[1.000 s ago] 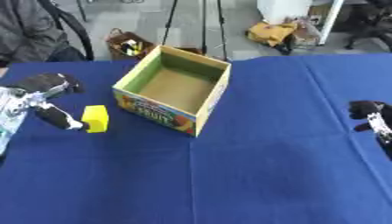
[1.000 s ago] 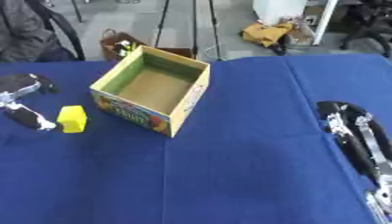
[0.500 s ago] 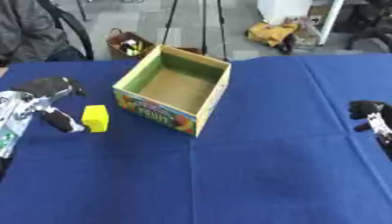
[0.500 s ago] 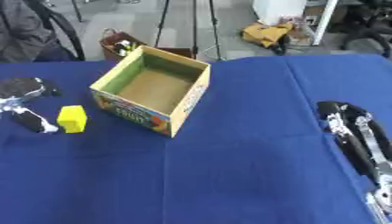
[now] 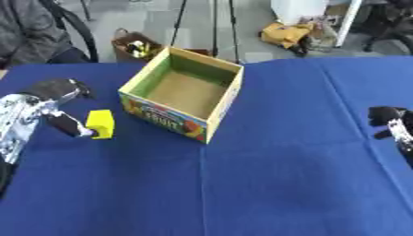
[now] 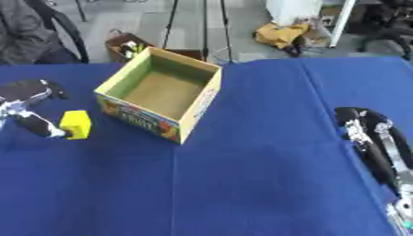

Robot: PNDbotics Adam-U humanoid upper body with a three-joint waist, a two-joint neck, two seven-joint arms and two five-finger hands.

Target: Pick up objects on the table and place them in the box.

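Note:
A yellow block (image 5: 100, 123) lies on the blue table (image 5: 266, 184), left of the open cardboard box (image 5: 185, 93). The box is green inside, has fruit print on its outer wall, and holds nothing. My left hand (image 5: 38, 99) comes in from the left edge. Its thumb (image 5: 69, 126) reaches to the block's near-left side, and its fingers (image 5: 64, 86) hang apart above and behind the block. The hand is open, not closed on the block. My right hand (image 6: 369, 136) rests open at the right edge, far from the box.
Beyond the table's far edge are a seated person (image 5: 32, 32), a basket of small items (image 5: 137, 46), tripod legs and a yellow bag (image 5: 286, 33) on the floor. Blue cloth stretches bare in front of and right of the box.
My left hand has edged slightly right, bringing its thumb up against the yellow block. The block, the box and my right hand have stayed in place.

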